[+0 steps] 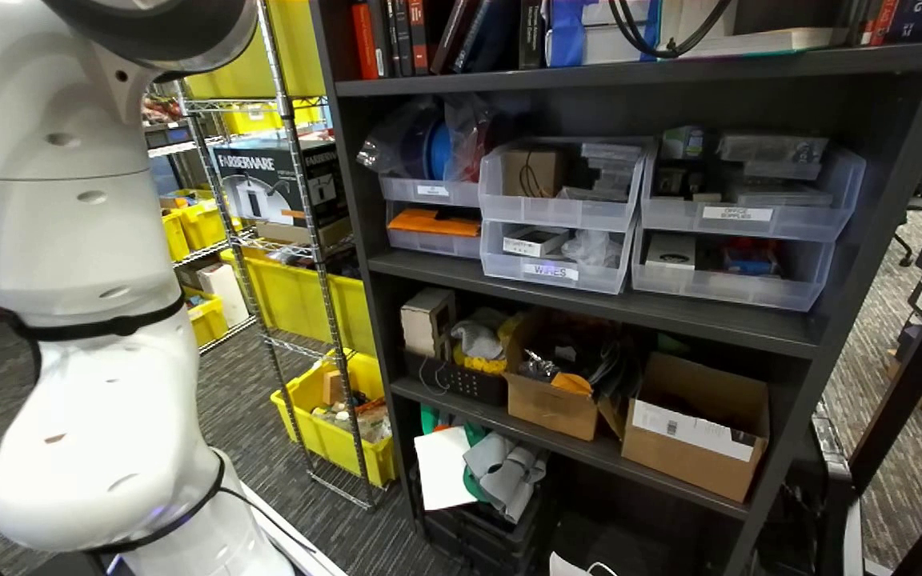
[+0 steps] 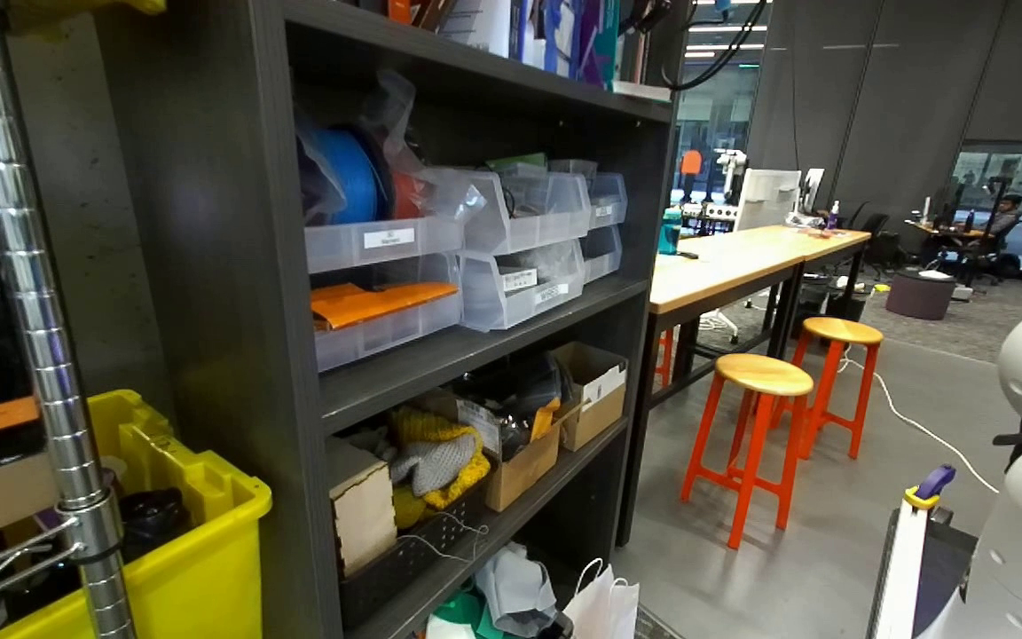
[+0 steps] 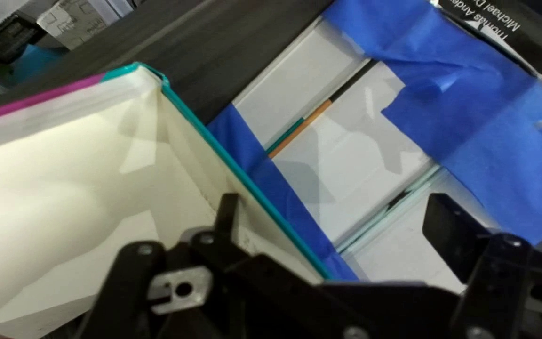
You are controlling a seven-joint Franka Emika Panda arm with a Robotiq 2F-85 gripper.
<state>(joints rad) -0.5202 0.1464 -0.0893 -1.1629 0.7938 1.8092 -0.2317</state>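
Teal-edged book: lies on the uppermost visible shelf of the dark bookcase, pages showing, pale within, magenta along one rim
Blue-taped bundle: sits just beside the book on that bookcase shelf, made of white blocks with thin orange, teal and dark lines between
Black-spined book: stands upright on that bookcase shelf, past the bundle, on the side away from the teal-edged book
Black cable: hangs in a loop before that bookcase shelf, crossing in front of bundle and teal-edged book in an exterior view
Gripper: parted wide at that bookcase shelf, empty; straddles the teal rim in the wrist view, with one finger overlapping the book's pages and another the bundle; cannot tell whether touching either
Clear bins: stacked two high on the next bookcase shelf down, bearing labels such as WIRES and OFFICE SUPPLIES
Cardboard boxes: on the bookcase shelf under the bins
Wire rack: beside the bookcase, holding yellow bins
Wooden table and orange-legged stools: past the bookcase, away from the wire rack
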